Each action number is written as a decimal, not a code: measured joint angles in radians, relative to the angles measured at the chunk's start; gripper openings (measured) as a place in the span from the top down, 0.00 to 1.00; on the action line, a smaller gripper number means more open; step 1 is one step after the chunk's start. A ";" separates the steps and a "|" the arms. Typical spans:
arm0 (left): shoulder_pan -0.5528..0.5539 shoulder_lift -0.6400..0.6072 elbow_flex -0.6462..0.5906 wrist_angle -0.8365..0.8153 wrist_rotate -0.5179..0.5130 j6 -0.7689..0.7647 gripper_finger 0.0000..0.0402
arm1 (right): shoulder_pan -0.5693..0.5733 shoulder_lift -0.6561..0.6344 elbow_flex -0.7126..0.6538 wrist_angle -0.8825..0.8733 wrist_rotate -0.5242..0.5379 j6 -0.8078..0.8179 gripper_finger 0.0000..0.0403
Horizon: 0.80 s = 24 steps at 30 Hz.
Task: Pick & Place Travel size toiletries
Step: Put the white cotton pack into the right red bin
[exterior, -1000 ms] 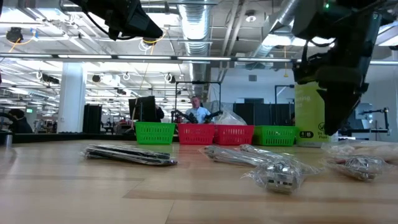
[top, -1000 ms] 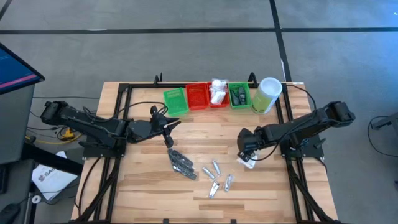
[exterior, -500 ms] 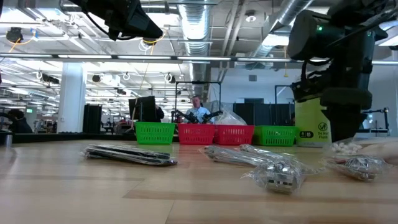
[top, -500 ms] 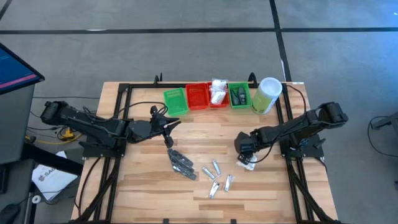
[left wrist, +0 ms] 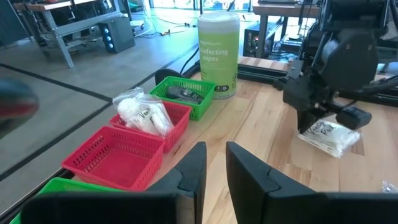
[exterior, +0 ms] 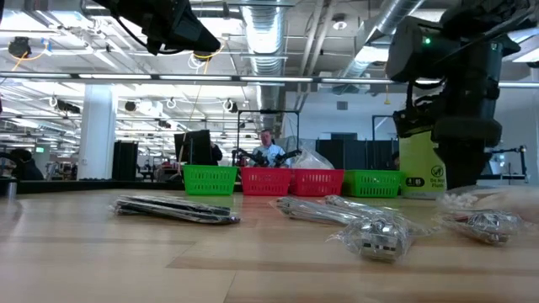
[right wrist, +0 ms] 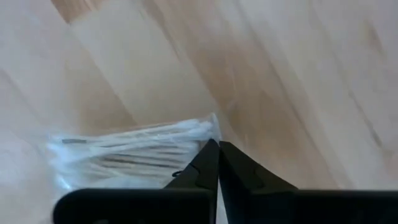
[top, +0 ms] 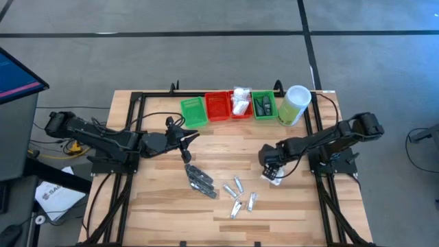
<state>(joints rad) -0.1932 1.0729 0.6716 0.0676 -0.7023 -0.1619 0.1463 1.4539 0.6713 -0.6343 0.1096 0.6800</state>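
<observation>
A white soft packet (top: 274, 178) lies flat on the wood table, right of centre. My right gripper (top: 269, 169) stands on its far end, fingers shut; it also shows in the right wrist view (right wrist: 215, 147). Several small silver tubes (top: 240, 196) and black narrow pieces (top: 199, 180) lie on the table near the middle. My left gripper (top: 186, 137) hovers left of centre, slightly open and empty (left wrist: 216, 157). My right gripper meets the white packet at its clear end edge (right wrist: 200, 133), where the two shut fingertips come together. The fingers come from above, slanting down. The packet lies flat on the table. Whether the film is between the tips, I cannot tell.
Along the far edge stand a green tray (top: 193, 111), a red tray (top: 219, 107), a red tray with white packets (top: 240, 101), a green tray with dark pieces (top: 264, 105) and a tall pale green cylinder (top: 295, 104). Black frame rails run along both sides.
My right gripper has gone down and a little toward the table's left edge, onto the white packet's end. The packet has stayed on the table.
</observation>
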 joint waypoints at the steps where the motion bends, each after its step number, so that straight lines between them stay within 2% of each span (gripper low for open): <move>1: 0.000 0.000 0.000 0.000 0.000 0.000 0.87 | 0.000 -0.013 0.009 -0.009 0.005 0.000 1.00; 6: 0.000 0.000 0.000 0.000 0.000 0.000 0.87 | 0.001 -0.058 0.092 -0.135 0.056 -0.009 1.00; 15: 0.000 0.000 0.000 0.000 0.000 0.000 0.87 | -0.012 -0.081 0.354 -0.375 0.225 -0.108 1.00; 21: 0.000 0.000 0.000 0.000 0.000 0.000 0.87 | -0.058 -0.081 0.511 -0.440 0.328 -0.225 1.00; 24: 0.000 0.000 0.000 0.000 0.000 0.000 0.87 | -0.099 -0.082 0.564 -0.441 0.346 -0.290 1.00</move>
<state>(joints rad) -0.1932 1.0729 0.6716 0.0677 -0.7021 -0.1619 0.0473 1.3724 1.2352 -1.0756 0.4552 0.3896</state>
